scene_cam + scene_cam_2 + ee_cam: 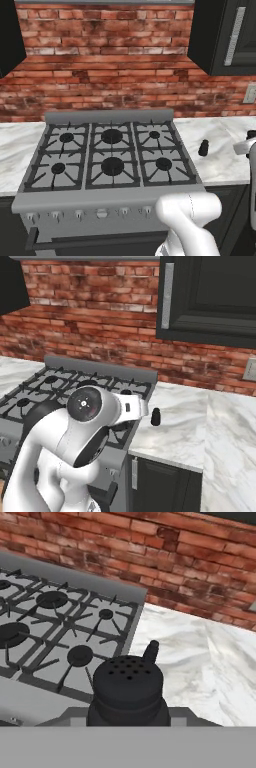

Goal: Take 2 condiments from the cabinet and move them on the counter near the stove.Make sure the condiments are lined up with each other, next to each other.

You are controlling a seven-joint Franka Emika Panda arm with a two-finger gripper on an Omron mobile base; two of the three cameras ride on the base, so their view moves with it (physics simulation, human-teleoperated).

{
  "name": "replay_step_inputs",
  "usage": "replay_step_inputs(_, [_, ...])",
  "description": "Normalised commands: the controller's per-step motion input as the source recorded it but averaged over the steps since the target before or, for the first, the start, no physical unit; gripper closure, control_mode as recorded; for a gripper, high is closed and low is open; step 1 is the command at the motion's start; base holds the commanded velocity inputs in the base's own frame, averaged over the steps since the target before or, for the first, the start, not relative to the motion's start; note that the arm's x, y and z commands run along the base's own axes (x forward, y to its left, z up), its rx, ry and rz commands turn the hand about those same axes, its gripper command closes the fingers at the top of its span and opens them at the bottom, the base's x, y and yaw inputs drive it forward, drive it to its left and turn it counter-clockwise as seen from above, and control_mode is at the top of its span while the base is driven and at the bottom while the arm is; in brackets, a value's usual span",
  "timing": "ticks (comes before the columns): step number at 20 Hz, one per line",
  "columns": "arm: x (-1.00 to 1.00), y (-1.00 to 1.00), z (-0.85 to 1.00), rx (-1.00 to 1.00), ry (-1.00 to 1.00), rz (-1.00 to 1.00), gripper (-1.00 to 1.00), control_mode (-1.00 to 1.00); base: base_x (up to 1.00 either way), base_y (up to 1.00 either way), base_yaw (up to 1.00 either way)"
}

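Note:
A black condiment with a perforated round top sits right at the bottom of the hand view, and my gripper is shut on it; its fingertips show on either side of the bottle. A second condiment stands upright on the white marble counter, just right of the stove. The held bottle is nearer the front edge than the standing one. The dark cabinet hangs above the counter.
A red brick wall backs the stove and counter. A wall outlet sits at the right. Another dark cabinet hangs at the upper left. My white arm crosses the stove's front right corner.

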Motion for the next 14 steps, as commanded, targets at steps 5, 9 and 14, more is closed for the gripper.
replay_step_inputs(5, [0.22,-0.33,-0.28,0.01,0.03,0.0,1.0,-1.0,0.0,0.0,0.0])
replay_step_inputs(9, [0.32,-0.17,-0.23,0.09,0.0,0.0,1.0,-1.0,0.0,0.0,0.0])
replay_step_inputs(14, [0.32,-0.16,-0.23,0.17,0.09,0.01,1.0,-1.0,0.0,0.0,0.0])
